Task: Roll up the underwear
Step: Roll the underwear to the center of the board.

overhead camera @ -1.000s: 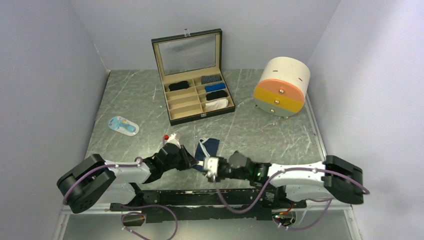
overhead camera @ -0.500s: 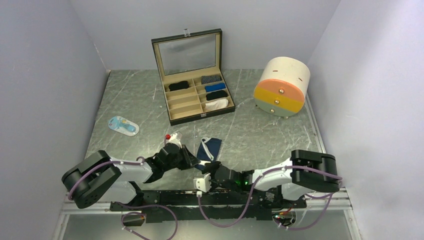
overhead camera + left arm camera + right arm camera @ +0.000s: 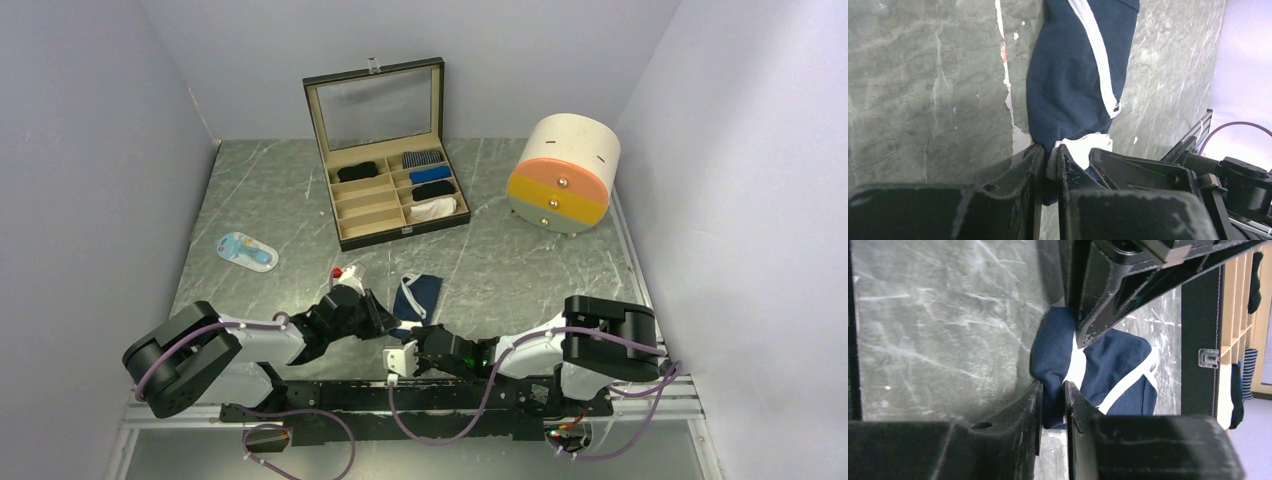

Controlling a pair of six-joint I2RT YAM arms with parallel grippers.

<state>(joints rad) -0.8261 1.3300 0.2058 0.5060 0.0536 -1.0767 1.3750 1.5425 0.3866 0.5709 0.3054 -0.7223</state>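
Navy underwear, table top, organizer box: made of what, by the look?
Navy underwear: soft matte knit, likely cotton; it creases, white trim stitched on.
Table top: grey-green marble look, slight sheen, white veining; possibly laminate.
Organizer box: black leather-look shell, tan lining, clear lid, probably glass.

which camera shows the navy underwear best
Left wrist: the navy underwear is large and close, white trim clear, one end pinched in the left gripper. The right wrist view has it partly hidden behind that gripper; the top view shows it small, between the arms.
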